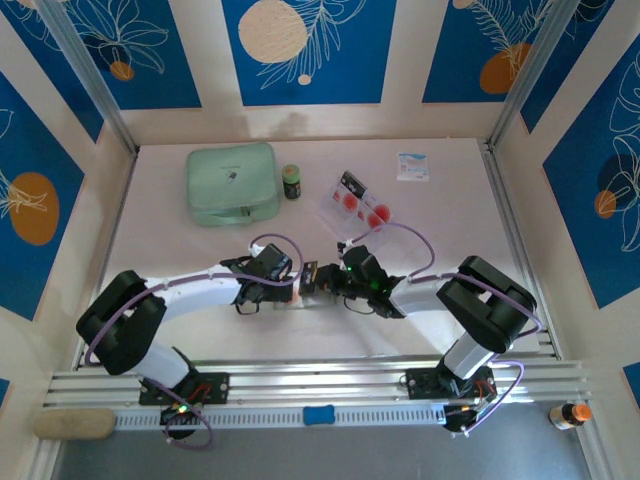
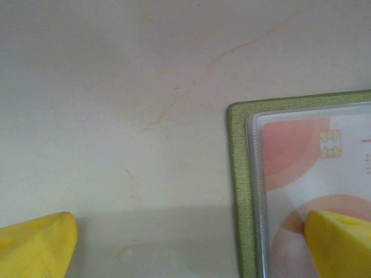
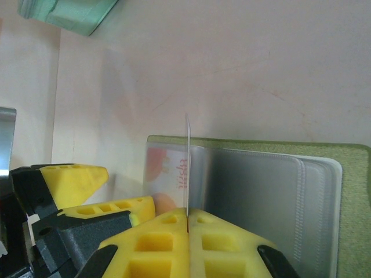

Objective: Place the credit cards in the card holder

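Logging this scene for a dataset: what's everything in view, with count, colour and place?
credit cards: several, white with red circles, in clear tray, back; one held edge-on; at least one sleeved
card holder: one, olive-green, open, between the arms
zip case: one, mint-green, back left
jar: one, dark, beside case
packet: one, white, back right
bottle: one, orange, near right corner
left pincer: one, yellow, open, at holder's edge
right pincer: one, yellow, shut on card
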{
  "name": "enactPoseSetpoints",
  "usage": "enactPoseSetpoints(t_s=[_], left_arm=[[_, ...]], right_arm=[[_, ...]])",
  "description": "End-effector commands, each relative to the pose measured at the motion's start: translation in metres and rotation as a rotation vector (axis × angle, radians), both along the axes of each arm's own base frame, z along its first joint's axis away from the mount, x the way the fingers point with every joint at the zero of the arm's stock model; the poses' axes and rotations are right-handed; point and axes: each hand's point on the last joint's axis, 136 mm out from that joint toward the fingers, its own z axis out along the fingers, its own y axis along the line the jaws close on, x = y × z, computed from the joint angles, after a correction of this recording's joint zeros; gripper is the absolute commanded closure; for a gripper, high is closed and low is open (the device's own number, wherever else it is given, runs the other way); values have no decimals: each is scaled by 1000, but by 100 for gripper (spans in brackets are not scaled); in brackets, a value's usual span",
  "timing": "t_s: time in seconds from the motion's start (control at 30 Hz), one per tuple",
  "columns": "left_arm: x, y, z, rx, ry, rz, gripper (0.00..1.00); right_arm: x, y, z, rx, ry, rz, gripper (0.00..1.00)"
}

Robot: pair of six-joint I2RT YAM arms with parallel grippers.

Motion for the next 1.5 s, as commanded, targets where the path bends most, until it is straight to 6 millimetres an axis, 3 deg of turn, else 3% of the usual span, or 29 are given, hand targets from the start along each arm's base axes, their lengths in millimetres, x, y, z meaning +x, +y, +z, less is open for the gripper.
enactPoseSetpoints(t_s=[0.0,0.57,1.13,1.47], left_arm=[[-12,19,-11,63,45,24,0],[-12,20,-9,60,38,22,0],[-13,19,-9,55,35,22,0],[-14,21,-9,58,36,22,0]], right_arm=[[-3,-5,-8,-13,3,-25,100],[-7,-16,-14,-28,9,-62,100],[-13,-4,-16,4,28,-10,100],[-11,0,-5,59,19,-10,100]])
